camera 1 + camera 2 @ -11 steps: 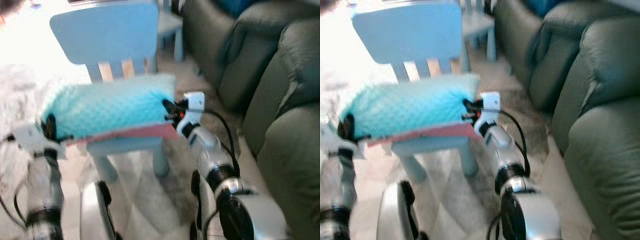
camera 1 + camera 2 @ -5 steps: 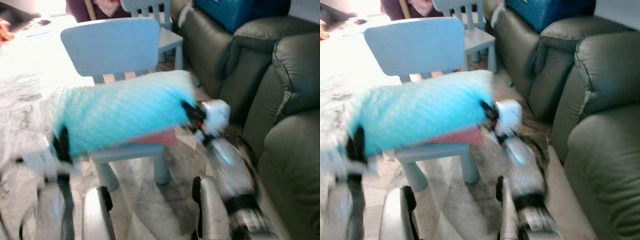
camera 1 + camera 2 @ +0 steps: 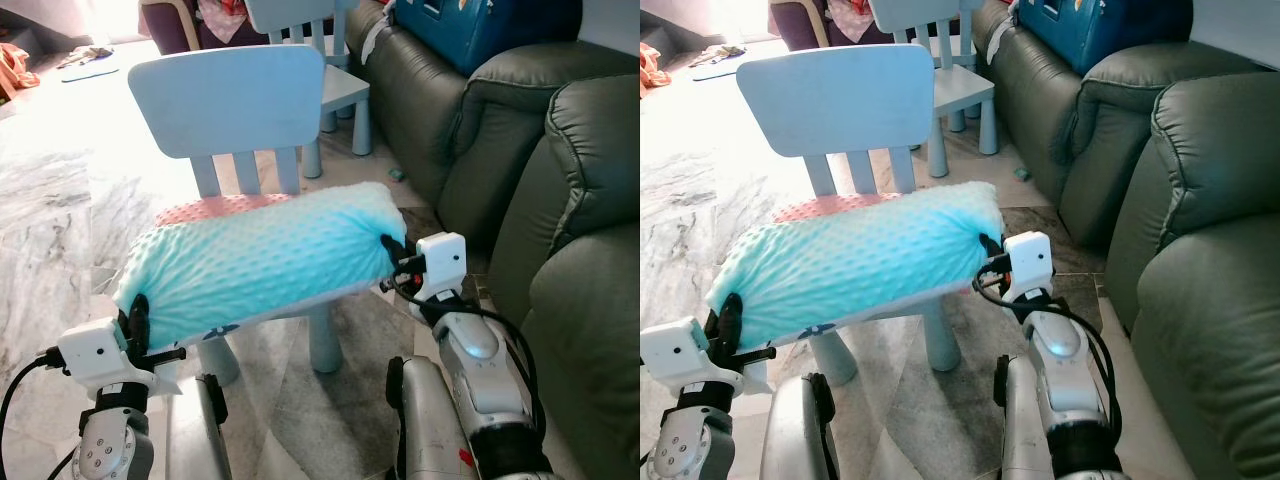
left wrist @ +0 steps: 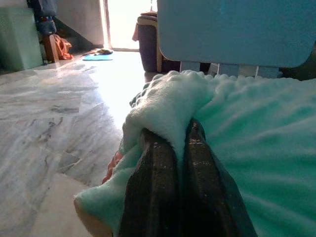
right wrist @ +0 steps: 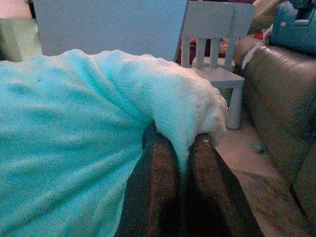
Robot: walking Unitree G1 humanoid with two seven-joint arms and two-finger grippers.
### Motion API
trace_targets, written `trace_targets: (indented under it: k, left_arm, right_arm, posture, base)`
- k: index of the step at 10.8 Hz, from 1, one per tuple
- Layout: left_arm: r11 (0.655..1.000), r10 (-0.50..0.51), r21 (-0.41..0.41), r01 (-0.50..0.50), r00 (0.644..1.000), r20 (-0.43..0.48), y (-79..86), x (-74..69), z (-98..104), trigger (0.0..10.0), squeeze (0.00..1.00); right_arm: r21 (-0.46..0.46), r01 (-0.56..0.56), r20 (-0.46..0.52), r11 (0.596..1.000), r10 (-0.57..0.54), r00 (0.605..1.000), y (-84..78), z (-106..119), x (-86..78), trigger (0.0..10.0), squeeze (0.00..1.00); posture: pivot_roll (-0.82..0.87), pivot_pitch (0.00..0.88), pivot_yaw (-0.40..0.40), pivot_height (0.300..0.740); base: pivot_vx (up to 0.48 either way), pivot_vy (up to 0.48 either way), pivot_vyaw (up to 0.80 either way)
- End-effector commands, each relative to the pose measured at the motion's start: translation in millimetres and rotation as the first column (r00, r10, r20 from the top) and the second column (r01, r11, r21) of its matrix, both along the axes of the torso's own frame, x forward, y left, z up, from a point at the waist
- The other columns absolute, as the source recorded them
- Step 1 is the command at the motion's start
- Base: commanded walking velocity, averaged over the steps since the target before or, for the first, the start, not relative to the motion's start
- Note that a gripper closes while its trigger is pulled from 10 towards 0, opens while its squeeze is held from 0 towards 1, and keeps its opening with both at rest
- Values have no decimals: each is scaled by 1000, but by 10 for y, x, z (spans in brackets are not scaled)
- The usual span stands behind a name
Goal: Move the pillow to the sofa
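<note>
With the pillow [image 3: 260, 262] pinched at both ends, I have it up off the chair [image 3: 235, 100].
My left gripper [image 4: 170, 148] and right gripper [image 5: 182, 148] each clamp a corner; carrying it to the sofa [image 3: 560, 200] on my right remains.

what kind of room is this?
Likely a home living room: a grey-green leather sofa, pale blue child-size plastic chairs and a polished marble floor.
</note>
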State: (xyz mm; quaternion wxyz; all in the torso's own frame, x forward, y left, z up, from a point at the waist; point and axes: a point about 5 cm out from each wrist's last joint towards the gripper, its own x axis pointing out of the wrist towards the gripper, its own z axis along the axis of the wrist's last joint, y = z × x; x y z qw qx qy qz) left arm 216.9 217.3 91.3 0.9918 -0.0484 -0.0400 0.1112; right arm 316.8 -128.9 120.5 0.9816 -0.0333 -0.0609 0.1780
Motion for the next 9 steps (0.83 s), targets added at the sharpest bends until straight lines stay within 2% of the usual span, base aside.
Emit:
trace_targets:
  k: [1,2,3,9]
  left_arm:
    - [1000,-9,30,9,1000,-11,53,-11,25,3569,0]
    - [999,-25,45,26,999,-28,47,-1,12,7137,0]
    - [999,-28,42,29,999,-34,49,7,15,10000,0]
    - [998,-55,14,56,997,-46,45,74,43,10000,0]
  right_arm:
    - [6,15,32,1000,-16,999,-7,89,-1,10000,0]
    - [7,20,34,1000,-20,999,6,100,5,10000,0]
    - [3,26,40,1000,-26,999,12,131,11,10000,0]
    - [7,45,34,999,-45,998,0,146,-13,10000,0]
  posture:
    - [-130,0,65,432]
    - [-130,0,67,432]
    - [-130,0,69,432]
    - [-135,0,81,432]
  base:
    - [0,0,0]
    - [0,0,0]
    - [0,0,0]
    - [0,0,0]
